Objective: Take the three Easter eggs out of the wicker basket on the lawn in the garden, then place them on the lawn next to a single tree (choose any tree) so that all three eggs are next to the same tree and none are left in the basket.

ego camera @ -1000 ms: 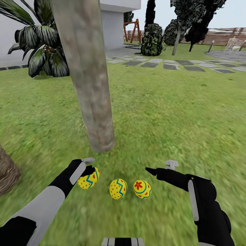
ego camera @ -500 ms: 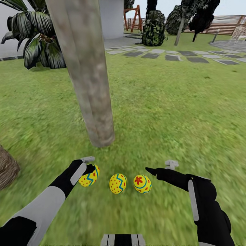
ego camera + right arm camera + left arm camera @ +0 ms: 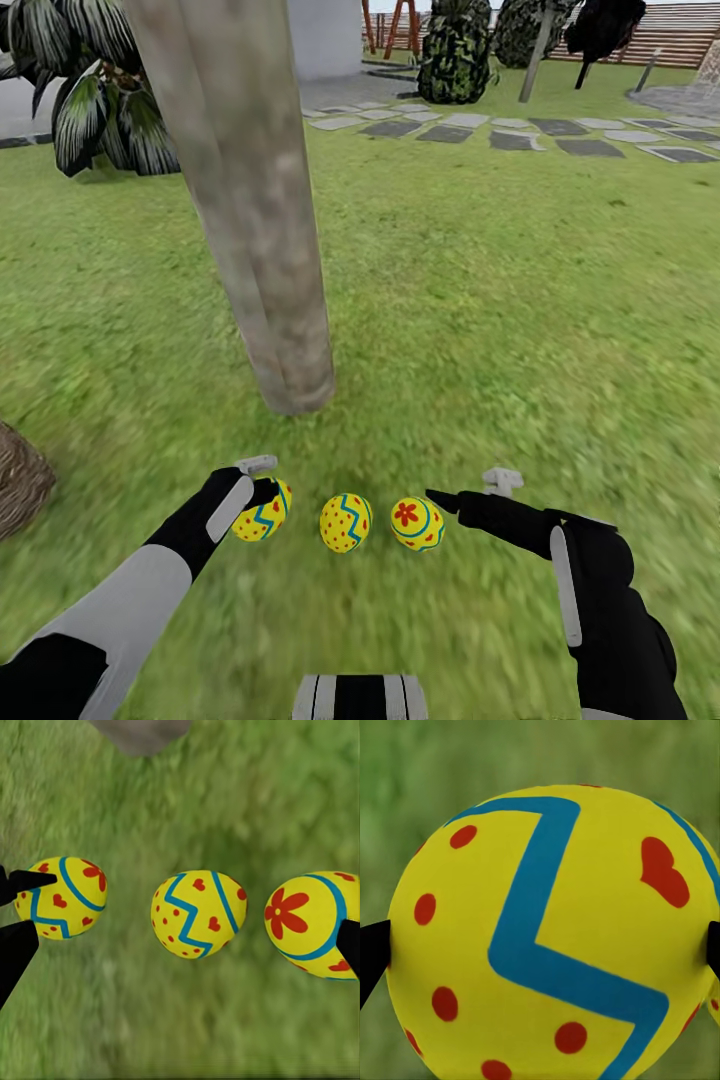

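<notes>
— Counting the eggs: how many, and where?

— Three Easter eggs in a row on the lawn [image 3: 480, 300], just in front of the base of one tree [image 3: 265, 230]. The left egg [image 3: 262, 510], the middle egg [image 3: 345, 522] and the right egg [image 3: 417, 524] sit close together without touching.

— Any left in the wicker basket [image 3: 20, 480]?

— Only its edge shows at the left border of the head view, well apart from the eggs; its inside is hidden.

— And the two hands?

— The left hand [image 3: 262, 487] pinches the left egg; in its wrist view the egg [image 3: 551, 937] sits between both dark fingertips [image 3: 371, 952]. The right hand [image 3: 452, 498] is spread and holds nothing, just beside the right egg.

— Anything else?

— One broad-leaved palm [image 3: 90, 100], grey stepping stones [image 3: 510, 135] and a brown fence [image 3: 680, 40] far behind.
</notes>
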Robot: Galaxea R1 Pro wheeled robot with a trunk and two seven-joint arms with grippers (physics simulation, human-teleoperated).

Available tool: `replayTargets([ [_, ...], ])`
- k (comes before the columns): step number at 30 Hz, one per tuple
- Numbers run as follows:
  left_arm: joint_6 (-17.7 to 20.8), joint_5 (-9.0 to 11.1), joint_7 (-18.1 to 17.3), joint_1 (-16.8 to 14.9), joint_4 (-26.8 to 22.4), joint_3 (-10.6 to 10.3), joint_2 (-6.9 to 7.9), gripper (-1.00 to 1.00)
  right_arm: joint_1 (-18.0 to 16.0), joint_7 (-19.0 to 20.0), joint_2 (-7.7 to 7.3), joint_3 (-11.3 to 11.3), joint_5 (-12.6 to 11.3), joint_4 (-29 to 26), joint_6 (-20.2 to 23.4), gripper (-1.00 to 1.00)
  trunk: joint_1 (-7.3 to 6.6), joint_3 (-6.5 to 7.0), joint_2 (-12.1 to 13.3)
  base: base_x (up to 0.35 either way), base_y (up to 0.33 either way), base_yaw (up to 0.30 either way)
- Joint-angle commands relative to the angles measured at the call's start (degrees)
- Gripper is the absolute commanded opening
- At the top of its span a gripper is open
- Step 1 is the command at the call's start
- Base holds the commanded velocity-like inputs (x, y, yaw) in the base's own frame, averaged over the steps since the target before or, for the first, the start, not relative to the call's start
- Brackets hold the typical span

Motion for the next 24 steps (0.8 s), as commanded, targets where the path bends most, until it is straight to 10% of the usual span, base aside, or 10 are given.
replayTargets([
  [1, -0.07, 0.58, 0.44, -0.03, -0.09, -0.39, 0.09, -1.00, -0.05, 0.56, 0.06, -0.13, 0.52, -0.06, 0.24, 1.00, 0.01, -0.27, -0.04, 0.000, 0.000, 0.000],
  [24, -2.85, 0.68, 0.66, -0.03, -5.26, -0.39, 0.24, -1.00, 0.03, 0.57, 0.06, -0.05, 0.52, -0.06, 0.15, 1.00, 0.60, -5.37, -0.34, 0.000, 0.000, 0.000],
])
